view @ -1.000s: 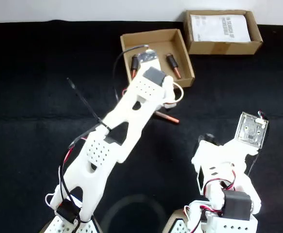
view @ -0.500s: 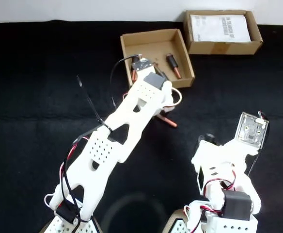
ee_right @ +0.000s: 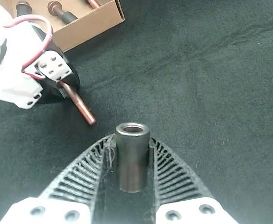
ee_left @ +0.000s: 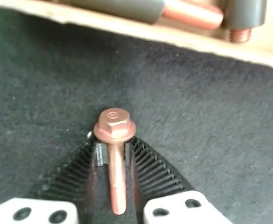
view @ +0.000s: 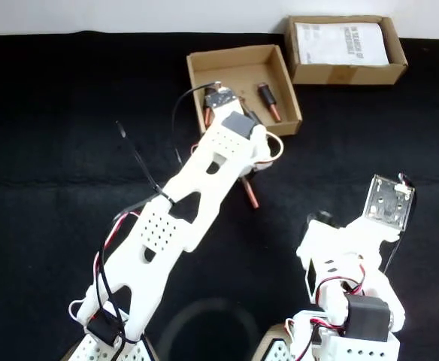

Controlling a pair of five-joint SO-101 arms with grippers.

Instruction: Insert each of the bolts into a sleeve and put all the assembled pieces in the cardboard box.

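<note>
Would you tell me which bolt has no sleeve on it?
The bolt in the left gripper, outside the cardboard box; those inside the box wear dark sleeves.

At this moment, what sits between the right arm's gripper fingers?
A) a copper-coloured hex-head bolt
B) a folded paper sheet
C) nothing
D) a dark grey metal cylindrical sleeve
D: the right wrist view shows the right gripper shut on the dark grey metal cylindrical sleeve, while the copper-coloured hex-head bolt is held in the left gripper.

bolt (view: 250, 195): head under left arm (view: 204, 173) | boxed pieces (ee_left: 192, 14): cut by edge
</note>
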